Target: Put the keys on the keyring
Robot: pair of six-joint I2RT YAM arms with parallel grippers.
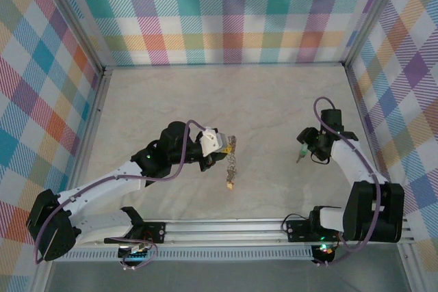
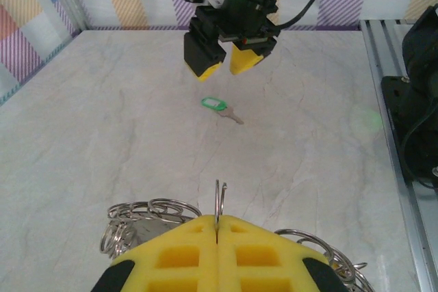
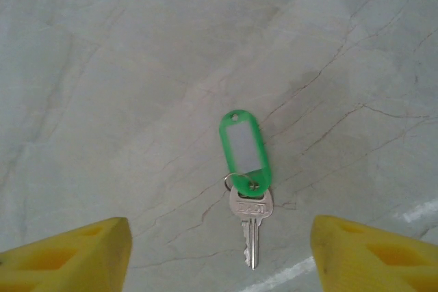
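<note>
My left gripper (image 2: 217, 227) is shut on the thin silvery keyring (image 2: 219, 200), which stands edge-on between the yellow fingers. Small split rings (image 2: 147, 208) of threaded keys bunch on both sides of the fingers. In the top view a string of keys (image 1: 232, 165) trails from the left gripper (image 1: 222, 143) toward the near edge. A single key with a green tag (image 3: 246, 162) lies flat on the table. My right gripper (image 3: 220, 241) hovers open above it, one finger on each side, touching nothing. The left wrist view shows the green-tagged key (image 2: 220, 107) just below the right gripper (image 2: 226, 66).
The pale marbled tabletop (image 1: 274, 100) is fenced by plaid walls (image 1: 226, 11). A metal rail (image 1: 274, 227) carrying the arm bases runs along the near edge. Open table lies between the two grippers and toward the back.
</note>
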